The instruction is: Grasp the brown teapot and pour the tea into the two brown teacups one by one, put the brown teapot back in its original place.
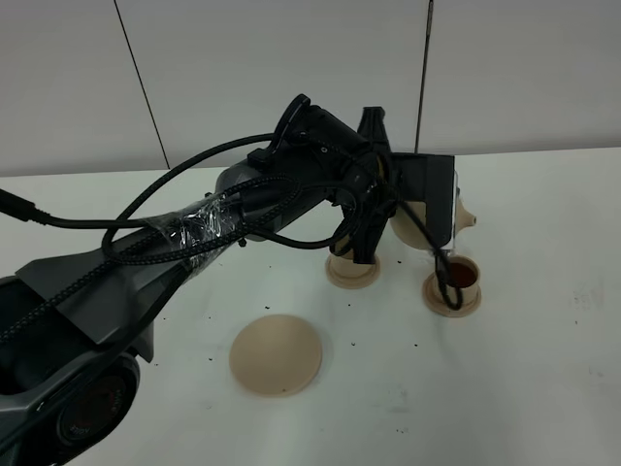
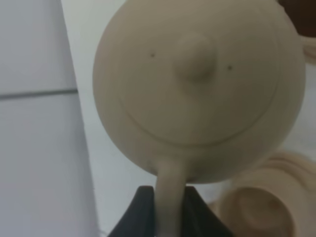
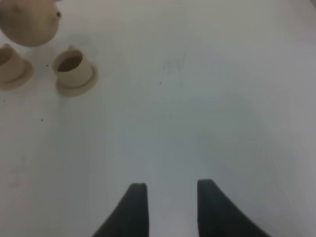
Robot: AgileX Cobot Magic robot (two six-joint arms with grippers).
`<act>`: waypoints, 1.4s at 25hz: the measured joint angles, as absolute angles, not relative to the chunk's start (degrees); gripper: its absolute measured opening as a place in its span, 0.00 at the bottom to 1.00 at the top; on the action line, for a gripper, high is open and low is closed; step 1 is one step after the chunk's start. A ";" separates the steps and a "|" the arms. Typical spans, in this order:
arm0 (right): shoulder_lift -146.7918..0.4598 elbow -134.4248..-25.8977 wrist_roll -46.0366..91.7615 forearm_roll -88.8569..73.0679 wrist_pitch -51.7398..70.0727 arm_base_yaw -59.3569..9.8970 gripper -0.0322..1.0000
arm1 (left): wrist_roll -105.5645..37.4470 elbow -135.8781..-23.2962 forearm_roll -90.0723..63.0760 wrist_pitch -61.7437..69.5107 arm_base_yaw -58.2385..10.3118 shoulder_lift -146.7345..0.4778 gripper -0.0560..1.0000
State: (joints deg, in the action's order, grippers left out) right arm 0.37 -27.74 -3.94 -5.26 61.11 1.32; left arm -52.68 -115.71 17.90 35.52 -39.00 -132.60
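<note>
Since your left end effector point(image 2: 168, 193) is clenched on the handle of the brown teapot point(image 2: 197, 89), aloft above the counter point(image 1: 543, 388), and the right teacup point(image 1: 462, 279) looks dark with tea, swing the spout over the empty teacup point(image 2: 256, 210) and tilt slowly.

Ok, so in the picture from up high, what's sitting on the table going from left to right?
wide flat saucer → first teacup → second teacup, with dark tea inside. The teapot hangs above the cups, so I left it out.
</note>
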 joint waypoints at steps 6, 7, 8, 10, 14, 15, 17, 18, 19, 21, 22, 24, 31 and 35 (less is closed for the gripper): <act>0.37 -27.74 -3.94 -5.26 61.11 1.32 0.26 | -39.15 -115.71 17.90 43.58 -38.90 -132.45 0.21; 0.37 -27.74 -3.94 -5.26 61.11 1.32 0.26 | -37.30 -115.71 17.90 45.28 -38.84 -132.45 0.21; 0.37 -27.74 -3.94 -5.26 61.11 1.32 0.26 | -36.01 -115.71 17.84 46.94 -38.77 -132.45 0.21; 0.37 -27.74 -3.94 -5.26 61.11 1.32 0.26 | -33.37 -115.71 17.78 49.51 -38.51 -132.45 0.21; 0.37 -27.74 -3.94 -5.26 61.11 1.32 0.26 | -29.31 -115.71 16.92 52.17 -38.13 -132.32 0.21; 0.37 -27.74 -3.94 -5.26 61.11 1.32 0.26 | -28.54 -115.71 16.15 52.36 -38.13 -132.23 0.21; 0.37 -27.74 -3.94 -5.26 61.11 1.32 0.26 | -27.74 -115.71 14.30 52.90 -37.93 -132.17 0.21; 0.37 -27.74 -3.94 -5.26 61.11 1.32 0.26 | -27.68 -115.71 12.93 53.08 -37.88 -132.12 0.21; 0.37 -27.74 -3.94 -5.26 61.11 1.32 0.26 | -27.68 -115.71 11.84 53.14 -37.79 -132.11 0.21; 0.37 -27.74 -3.94 -5.26 61.11 1.32 0.26 | -28.41 -115.71 10.35 53.14 -37.77 -132.11 0.21; 0.37 -27.74 -3.94 -5.26 61.11 1.32 0.26 | -29.22 -115.71 9.86 53.14 -37.77 -132.06 0.21; 0.37 -27.74 -3.94 -5.26 61.11 1.32 0.26 | -31.20 -115.71 9.04 53.21 -37.77 -131.94 0.21; 0.37 -27.74 -3.94 -5.26 61.11 1.32 0.26 | -38.00 -115.71 5.01 55.38 -37.77 -131.88 0.21; 0.37 -27.74 -3.94 -5.26 61.11 1.32 0.26 | -39.32 -115.71 4.78 57.39 -37.77 -131.88 0.21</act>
